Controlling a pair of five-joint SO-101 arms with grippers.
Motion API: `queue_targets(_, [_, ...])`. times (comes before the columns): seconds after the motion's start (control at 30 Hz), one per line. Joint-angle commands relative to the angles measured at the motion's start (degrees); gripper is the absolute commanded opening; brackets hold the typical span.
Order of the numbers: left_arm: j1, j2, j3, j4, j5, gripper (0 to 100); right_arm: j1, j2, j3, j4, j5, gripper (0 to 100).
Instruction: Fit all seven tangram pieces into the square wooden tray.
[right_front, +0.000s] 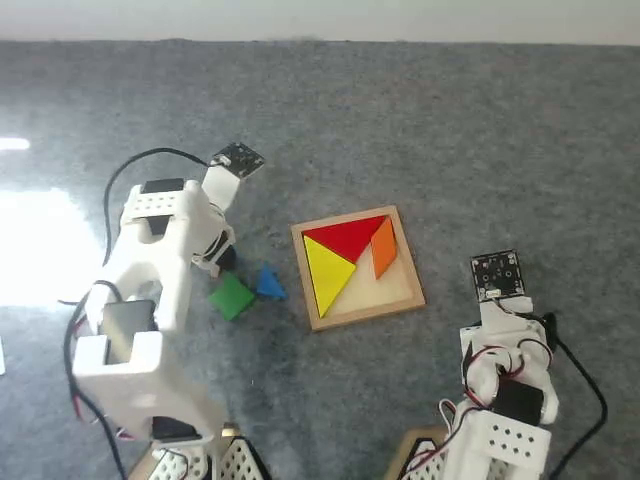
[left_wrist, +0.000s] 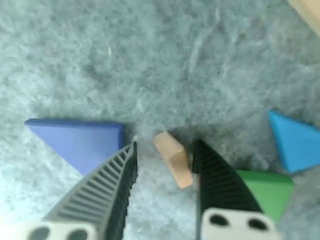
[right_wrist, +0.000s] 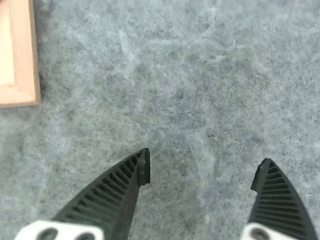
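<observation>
the square wooden tray (right_front: 392, 296) lies near the middle of the grey felt-covered table (right_front: 450, 130), turned a little askew. three pieces sit in it: a red triangle (right_front: 347, 236) along its far edge, a yellow triangle (right_front: 325, 272) against its left side and touching the red one, and an orange parallelogram (right_front: 383, 247) beside the red triangle's right end. the near right part of the tray shows bare wood.

just left of the tray, on the felt, lie a green piece (right_front: 232, 296) and a small light blue triangle (right_front: 269, 283), close together.

the left gripper (left_wrist: 165, 152) is low over the felt beside them. its jaws are partly spread with a small tan wooden piece (left_wrist: 173, 159) between them; the piece sits close against one finger (left_wrist: 215, 175) and a gap shows on the other side. a darker blue triangle (left_wrist: 80, 140) lies just outside the other finger (left_wrist: 117, 175).

the right gripper (right_wrist: 205, 172) hangs over bare felt, jaws spread wide and holding nothing, with a corner of the tray near it.

each wrist carries a small black board (right_front: 498, 275); its markings are too small to read.
</observation>
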Motion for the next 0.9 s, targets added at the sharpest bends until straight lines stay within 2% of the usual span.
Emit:
queue_targets(0.0, [1.05, 0.88, -2.95, 0.18, -0.18, 6, -0.57, -0.84, -0.35, -1.36, 0.62, 32.9])
queue_targets(0.07, [1.05, 1.05, -3.56, 1.32, -0.26, 1, -0.57, -0.84, -0.35, -1.45, 0.7, 32.9])
queue_targets(0.27, [2.46, 0.79, -8.31, 6.95, -0.18, 1, -0.57, -0.84, -0.44, -1.45, 0.44, 32.9])
queue_targets(0.37, [5.98, -0.09, -13.41, 13.8, 1.23, 1, -0.57, -0.84, -0.44, -1.45, 0.44, 32.9])
queue_targets(0.5, [13.98, -5.27, -18.68, 19.34, 7.82, 1, -0.57, -0.84, -0.44, -1.36, 0.44, 32.9])
queue_targets(0.6, [22.42, -8.0, -19.65, 19.69, 17.14, 1, -0.57, -0.84, -0.44, -1.45, 0.44, 32.9])
queue_targets(0.73, [33.49, -6.15, -19.74, 19.43, 35.34, 1, -0.57, -0.84, -0.44, -1.54, 0.44, 32.9])
queue_targets(0.87, [38.42, -2.37, -20.0, 14.77, 48.18, 1, -0.57, -0.84, -0.44, -1.54, 0.44, 32.9])
